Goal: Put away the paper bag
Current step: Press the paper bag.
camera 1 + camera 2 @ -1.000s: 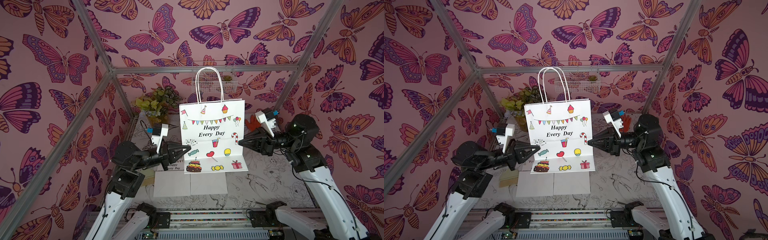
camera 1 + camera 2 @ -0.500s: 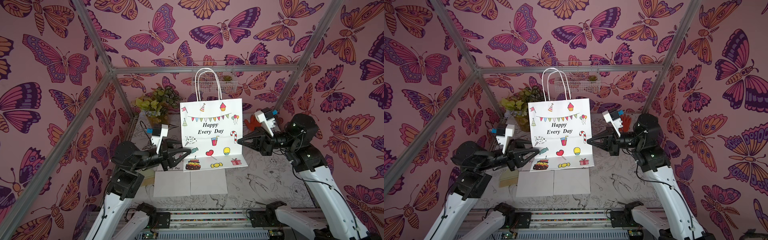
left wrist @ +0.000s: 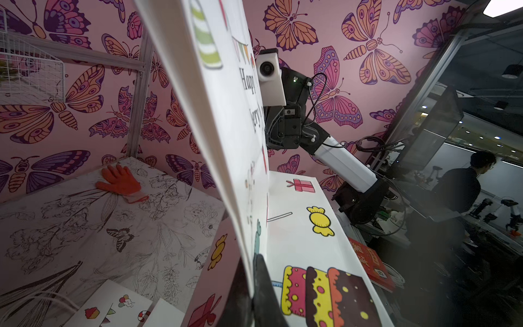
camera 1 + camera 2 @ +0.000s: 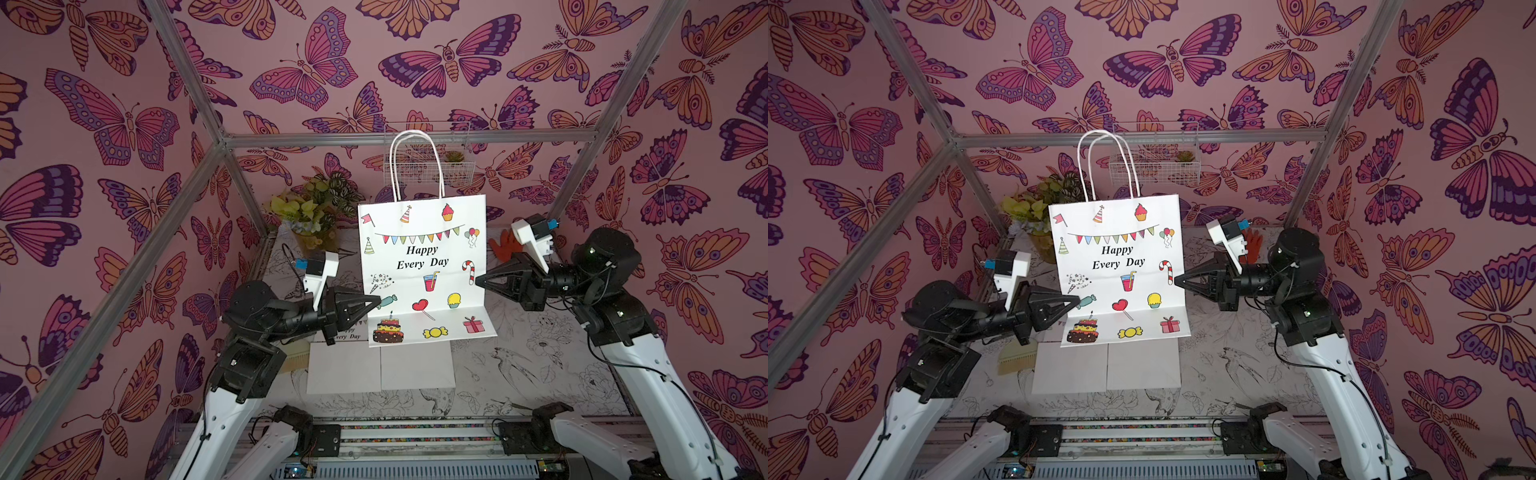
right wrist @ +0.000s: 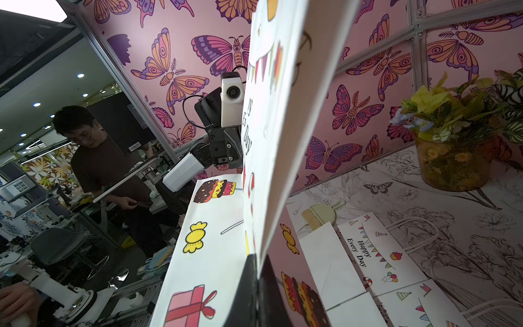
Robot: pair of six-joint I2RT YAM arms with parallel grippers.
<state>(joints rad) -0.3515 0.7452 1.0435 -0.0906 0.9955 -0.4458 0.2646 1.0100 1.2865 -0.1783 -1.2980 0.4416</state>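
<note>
At the far left corner of the tabletop (image 4: 540, 353) stands a potted plant (image 4: 309, 216) with yellow and green leaves. Nearer to me on that side a small brush (image 4: 1017, 359) lies flat, partly hidden under my left arm.

My left hand (image 4: 379, 300) reaches in sideways, and its fingers (image 3: 259, 294) are pressed together on the left edge of the paper bag (image 4: 424, 266), low down by the printed candy. In the left wrist view the edge of the paper runs straight into the pinch.

The paper bag hangs upright in the air between my two hands, flattened. Its front, printed "Happy Every Day", faces the top cameras and its two white handles stand straight up. The bottom panel is folded out toward the front and carries the cake, the sweet and the gift box. Below it, a few flat bags (image 4: 380, 368) lie on the tabletop, printed sides up, as the right wrist view shows. Behind the handles a wire basket (image 4: 428, 166) hangs on the back wall.

My right hand (image 4: 478, 279) comes in from the other side and is clamped on the bag's right edge, just beneath the candy cane. It sits a little higher than my left hand.

Past my right wrist, an orange glove (image 3: 120, 184) lies on the tabletop near the back wall.
</note>
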